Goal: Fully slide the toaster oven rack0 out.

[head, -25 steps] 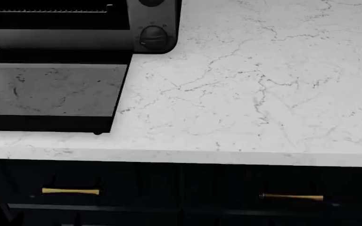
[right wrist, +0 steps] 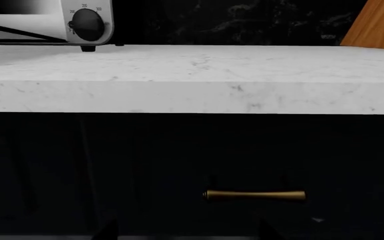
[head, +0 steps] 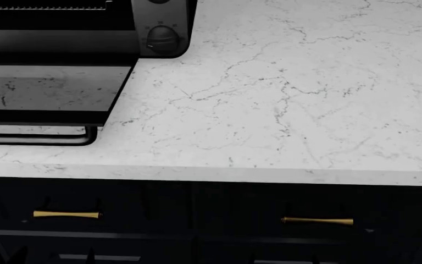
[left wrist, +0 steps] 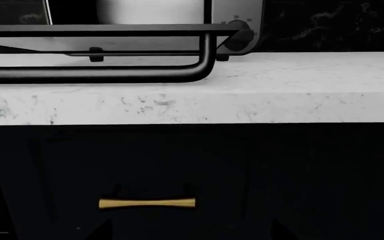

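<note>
The toaster oven stands at the far left of the white marble counter, its dial panel facing me. Its glass door lies open and flat, with its black bar handle near the counter's front edge. The wire rack shows as a thin line inside the dark cavity. Both grippers' fingertips just show at the bottom edge of the head view. The left gripper is open and empty, below counter height, facing the cabinet under the door handle. The right gripper is open and empty, facing the cabinet further right; the oven's dial shows beyond.
The marble counter stretches right of the oven. Dark cabinet fronts below carry brass handles. The same handles show in the wrist views. A wooden board leans at the far right, against the dark back wall.
The head view has shifted: the oven and counter now sit further left and higher in it, and the door's bar handle has come into sight. The door stays open.
</note>
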Tool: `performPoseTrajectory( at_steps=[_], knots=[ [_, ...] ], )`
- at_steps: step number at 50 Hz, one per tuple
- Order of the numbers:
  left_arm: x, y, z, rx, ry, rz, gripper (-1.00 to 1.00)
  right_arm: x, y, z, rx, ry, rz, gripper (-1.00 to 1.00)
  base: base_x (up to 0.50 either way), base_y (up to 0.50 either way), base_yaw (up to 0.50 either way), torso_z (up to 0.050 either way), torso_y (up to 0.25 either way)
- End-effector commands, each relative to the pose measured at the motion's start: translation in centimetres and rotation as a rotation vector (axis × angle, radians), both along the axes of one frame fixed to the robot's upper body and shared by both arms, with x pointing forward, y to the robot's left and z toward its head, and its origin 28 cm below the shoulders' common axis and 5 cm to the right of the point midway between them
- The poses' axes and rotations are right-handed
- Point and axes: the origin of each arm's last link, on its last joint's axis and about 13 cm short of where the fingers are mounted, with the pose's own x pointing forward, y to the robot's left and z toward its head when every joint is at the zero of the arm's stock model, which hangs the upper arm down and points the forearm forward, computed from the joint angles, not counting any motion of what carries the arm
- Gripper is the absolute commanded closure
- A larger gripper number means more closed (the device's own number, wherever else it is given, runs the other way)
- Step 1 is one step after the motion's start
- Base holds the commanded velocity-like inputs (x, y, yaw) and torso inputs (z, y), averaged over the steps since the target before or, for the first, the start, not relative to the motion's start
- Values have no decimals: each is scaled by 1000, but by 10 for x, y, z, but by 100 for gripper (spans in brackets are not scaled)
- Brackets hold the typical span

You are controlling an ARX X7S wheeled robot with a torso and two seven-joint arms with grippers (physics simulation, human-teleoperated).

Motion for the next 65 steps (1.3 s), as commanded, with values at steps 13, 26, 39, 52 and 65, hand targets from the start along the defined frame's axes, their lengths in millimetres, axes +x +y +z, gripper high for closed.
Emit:
performPoseTrajectory(
  at_steps=[13, 26, 39, 52, 65],
  knots=[
    [-10, 23, 78, 35, 0, -11, -100, -4, -17, 106, -185, 34, -43, -100, 0, 0, 0, 0, 0],
    [-9, 33, 138, 140, -17, -26, -100, 9, -30, 175, -291, -3, -43, -100, 0, 0, 0, 0, 0],
    [11, 48, 186, 233, -18, -30, -100, 39, -48, 223, -290, -32, -64, -100, 0, 0, 0, 0, 0],
    [28, 54, 223, 285, -47, -32, -100, 52, -52, 258, -303, -50, -85, -100, 57, 0, 0, 0, 0],
    [29, 58, 239, 283, -69, -40, -100, 53, -51, 266, -315, -54, -79, -100, 500, 0, 0, 0, 0]
  ],
)
